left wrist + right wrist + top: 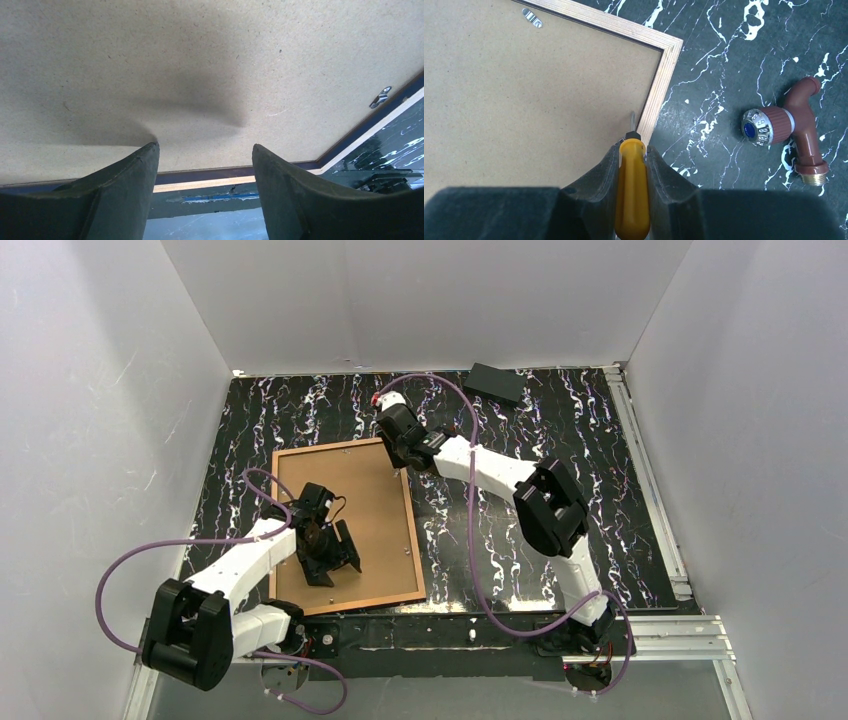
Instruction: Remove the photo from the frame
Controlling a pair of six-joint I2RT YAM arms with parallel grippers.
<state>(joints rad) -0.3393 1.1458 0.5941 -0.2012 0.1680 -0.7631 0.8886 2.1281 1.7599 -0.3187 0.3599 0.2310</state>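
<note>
The frame [418,540] lies face down on the marbled table, showing a pale wood back edge and a thin navy inner border [220,175]. The photo's plain brown board back [370,490] fills it. My left gripper [335,562] hovers open just over the board near the frame's near edge, with nothing between its fingertips [205,147]. My right gripper [398,462] is shut on a yellow-handled screwdriver [633,190]. The screwdriver's metal tip [632,120] sits at the seam between board [524,100] and frame [659,95], close to the far right corner.
A brown tap [791,127] with a silver and blue knob lies on the table right of the frame's corner. A black block [496,383] rests at the back wall. Small metal clips [532,16] [380,96] sit along the board's edge. White walls enclose the table.
</note>
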